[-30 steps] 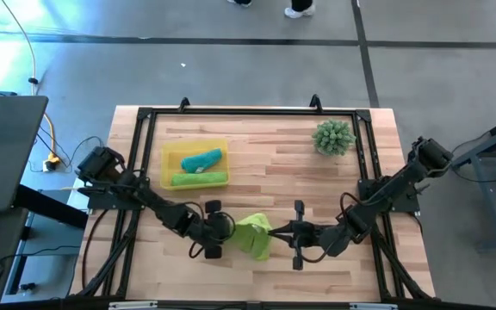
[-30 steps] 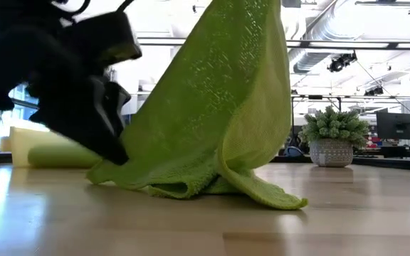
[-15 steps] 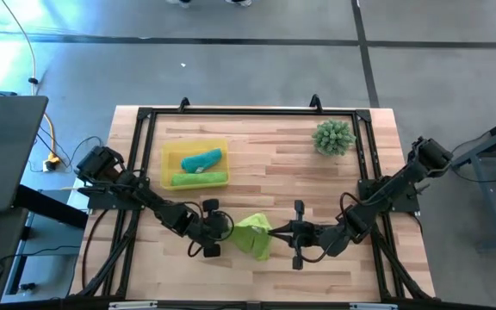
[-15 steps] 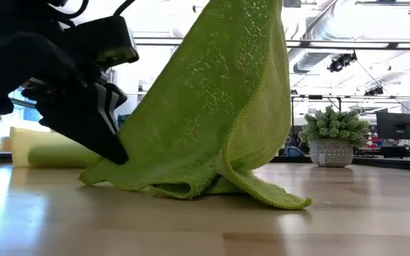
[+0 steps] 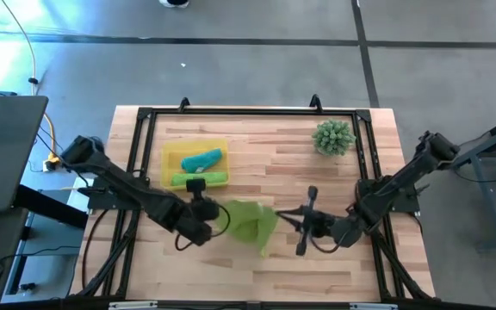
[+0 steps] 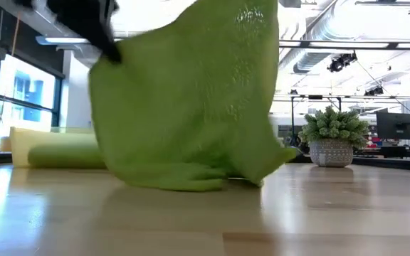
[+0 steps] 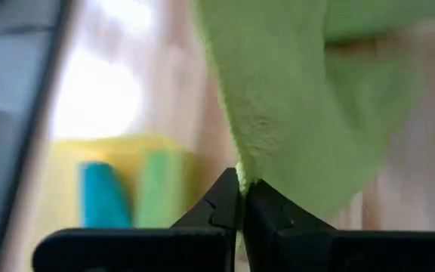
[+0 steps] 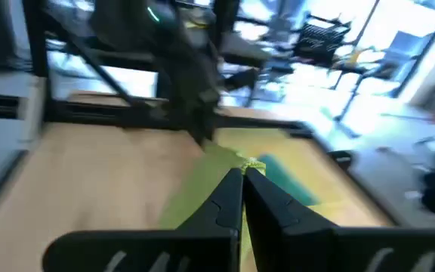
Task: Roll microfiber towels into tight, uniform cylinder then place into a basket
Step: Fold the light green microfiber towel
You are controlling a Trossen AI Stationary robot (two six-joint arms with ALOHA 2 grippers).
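- High view: the left gripper point(image 5: 216, 213) sits at the left edge of a lime green towel point(image 5: 250, 223), near the front middle of the surface point(image 5: 265, 164).
- Left wrist view: the left gripper point(image 7: 242, 198) has its jaws pressed together on the towel's point(image 7: 293, 113) edge, with the cloth rising from between the fingertips point(image 7: 225, 198).
- High view: the right gripper point(image 5: 281, 215) is at the towel's right edge, opposite the left one, so the cloth spans between the two.
- Right wrist view: the right gripper point(image 8: 242, 178) is fully closed, pinching a corner of the lime green towel point(image 8: 202, 189).
- Low view: the towel point(image 6: 191, 99) hangs as a broad sheet, lifted at both upper corners, its lower hem dragging in folds on the surface point(image 6: 205, 220).
- High view: the basket point(image 5: 172, 156) stands behind the left gripper, toward the back left, holding a teal towel point(image 5: 201, 160) and a rolled lime green towel point(image 5: 200, 178) lying side by side.
- High view: a spiky green plant point(image 5: 333, 137) stands at the back right, well apart from the towel.
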